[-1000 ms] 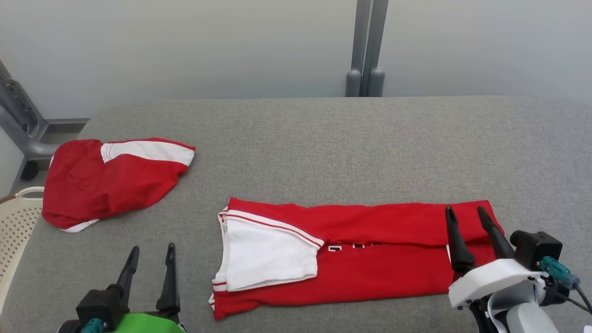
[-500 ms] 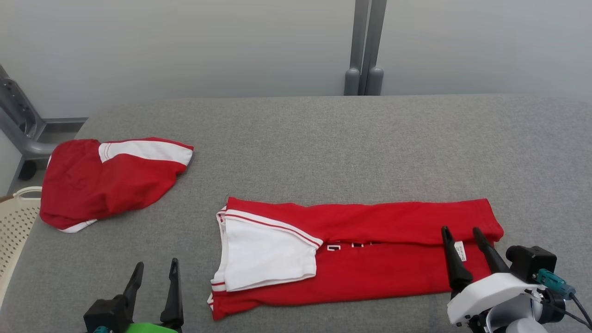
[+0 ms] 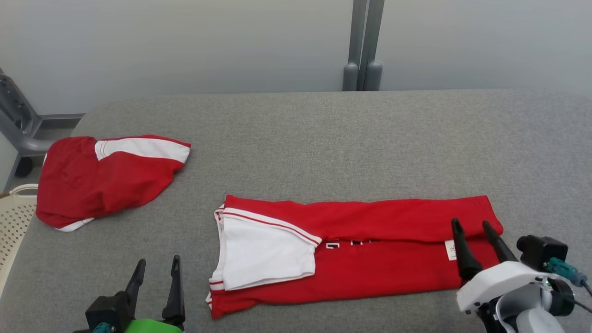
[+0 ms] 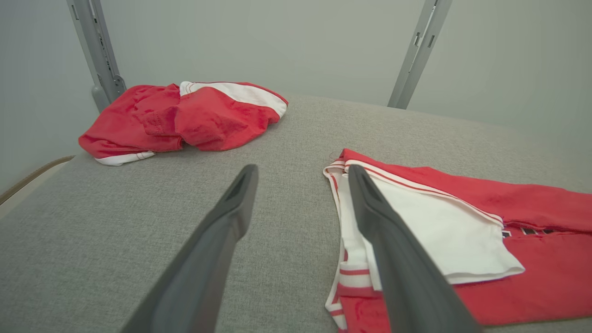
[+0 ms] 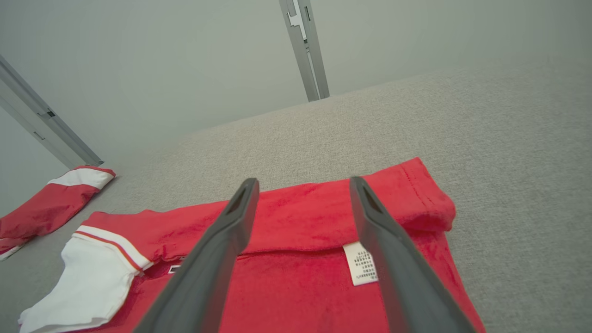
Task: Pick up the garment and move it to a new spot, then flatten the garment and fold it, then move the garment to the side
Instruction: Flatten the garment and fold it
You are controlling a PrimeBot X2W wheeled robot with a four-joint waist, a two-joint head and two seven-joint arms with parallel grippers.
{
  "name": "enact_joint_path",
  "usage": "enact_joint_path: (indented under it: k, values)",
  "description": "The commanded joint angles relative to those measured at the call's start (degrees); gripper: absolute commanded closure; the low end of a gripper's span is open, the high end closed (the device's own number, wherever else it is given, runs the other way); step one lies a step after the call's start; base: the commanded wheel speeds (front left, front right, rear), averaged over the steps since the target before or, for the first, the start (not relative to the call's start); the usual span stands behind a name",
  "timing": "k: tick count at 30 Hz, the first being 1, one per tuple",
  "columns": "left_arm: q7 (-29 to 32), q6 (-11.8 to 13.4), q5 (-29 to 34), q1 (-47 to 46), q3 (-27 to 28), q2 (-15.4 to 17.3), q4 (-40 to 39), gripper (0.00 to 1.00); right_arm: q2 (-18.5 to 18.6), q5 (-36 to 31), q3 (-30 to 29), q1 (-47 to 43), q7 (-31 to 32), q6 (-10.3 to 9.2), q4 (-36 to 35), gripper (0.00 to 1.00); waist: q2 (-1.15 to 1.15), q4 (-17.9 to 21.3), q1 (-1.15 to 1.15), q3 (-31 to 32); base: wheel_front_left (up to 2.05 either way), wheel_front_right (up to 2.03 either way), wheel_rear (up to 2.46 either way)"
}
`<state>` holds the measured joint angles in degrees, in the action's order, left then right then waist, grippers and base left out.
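A grey desk (image 3: 323,138) carries a red garment (image 3: 370,273) folded into a long strip from centre toward 4 o'clock, with a white sleeve on top at its 9 o'clock end. A crumpled red-and-white bundle (image 3: 101,185) lies well apart at 9 o'clock, near a cream basket (image 3: 14,217). The left hand (image 3: 158,260) at 7 o'clock is released and empty, and the right hand (image 3: 471,223) at 4 o'clock, also released, is over the garment's other end, with a white label (image 3: 450,249) between its fingers.
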<state>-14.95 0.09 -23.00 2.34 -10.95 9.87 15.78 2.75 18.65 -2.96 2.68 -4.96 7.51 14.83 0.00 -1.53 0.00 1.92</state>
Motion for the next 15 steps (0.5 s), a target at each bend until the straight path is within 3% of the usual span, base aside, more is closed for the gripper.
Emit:
enact_joint_path:
  k: [1, 5, 11, 15]
  values:
    - [-0.2, -0.1, 0.0, -0.9, 0.0, 0.0, 0.0, 0.00, 0.3, -0.7, -1.1, 1.1, 1.1, -0.05, 0.4, 0.00, 0.00, 0.0, 0.00, -0.2, 0.00, 0.00, 0.00]
    - [-0.2, -0.3, 0.2, -1.2, -0.3, -0.1, 0.1, 0.00, 0.3, -3.4, -7.1, 4.0, 8.2, -0.05, 2.2, 0.00, 0.00, 0.0, 0.00, -0.9, 0.00, 0.00, 0.00]
    - [-0.2, -0.5, 0.3, -2.0, -0.8, -0.3, -0.5, 0.00, 0.2, -14.2, -16.2, 9.7, 21.4, -0.03, 3.1, 0.00, 0.00, -0.6, 0.00, -3.6, 0.00, 0.00, 0.00]
    - [-0.2, -0.7, 0.4, -3.2, -1.1, -0.4, -0.5, 0.00, 0.2, -17.9, -20.2, 13.6, 28.7, -0.03, 4.4, 0.00, 0.00, -1.4, 0.00, -5.8, 0.00, 0.00, 0.00]
